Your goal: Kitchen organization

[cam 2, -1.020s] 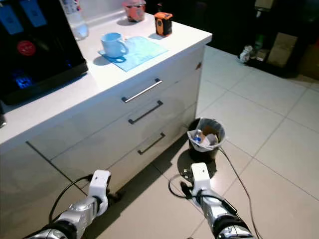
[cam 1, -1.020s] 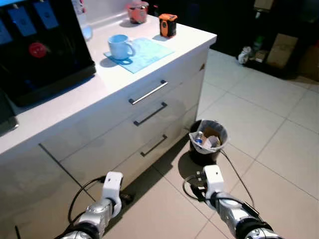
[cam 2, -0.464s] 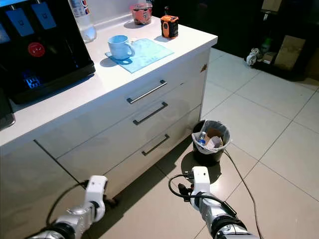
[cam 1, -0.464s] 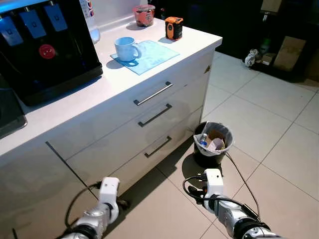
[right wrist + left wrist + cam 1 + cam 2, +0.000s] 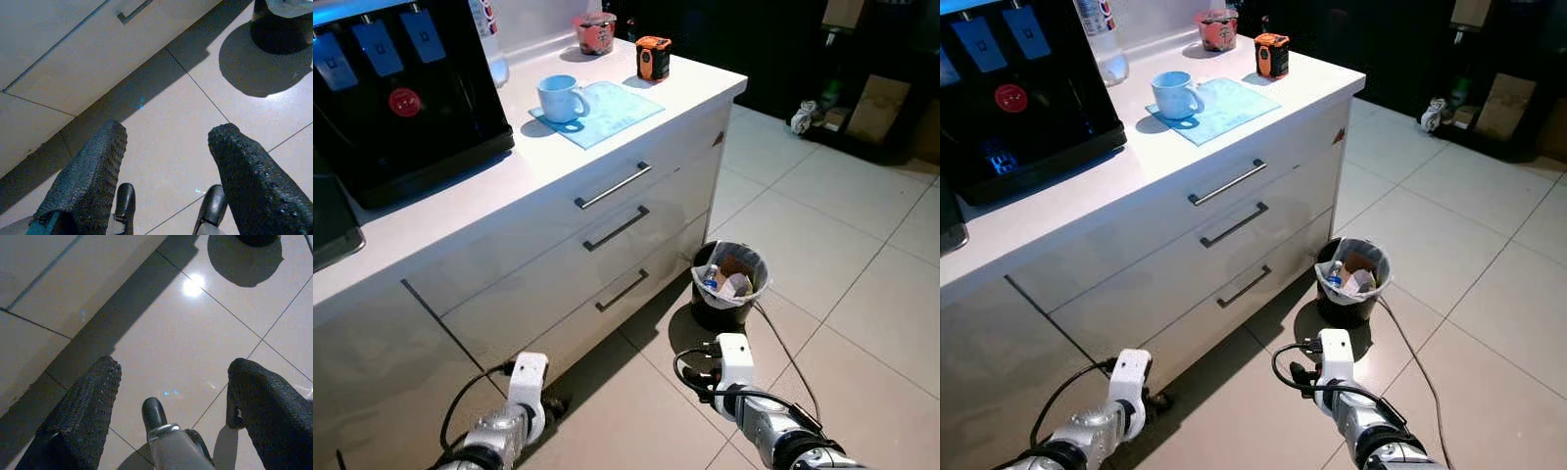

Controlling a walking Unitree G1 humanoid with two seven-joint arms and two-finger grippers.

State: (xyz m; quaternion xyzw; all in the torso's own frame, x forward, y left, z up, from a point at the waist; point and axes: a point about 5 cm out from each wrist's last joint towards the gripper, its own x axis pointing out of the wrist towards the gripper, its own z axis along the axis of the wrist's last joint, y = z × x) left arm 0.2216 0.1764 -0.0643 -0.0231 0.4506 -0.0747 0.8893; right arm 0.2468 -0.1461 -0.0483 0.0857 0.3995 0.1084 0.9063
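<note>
1. Mug (image 5: pixel 558 96) stands on a blue cloth (image 5: pixel 598 108) on your white bench (image 5: pixel 460 196), far left, with an orange gadget (image 5: pixel 653 57) and a jar (image 5: pixel 595 32) beyond it.
2. Your head views show a lined bin (image 5: pixel 729 279) on the floor beside the drawers (image 5: pixel 617 227).
3. Your left claw (image 5: pixel 171 387) hangs low, fingers spread apart over bare tiles.
4. Your right claw (image 5: pixel 168 161) is also spread wide; its wrist view catches the bottom drawer handle (image 5: pixel 134 11).
</note>
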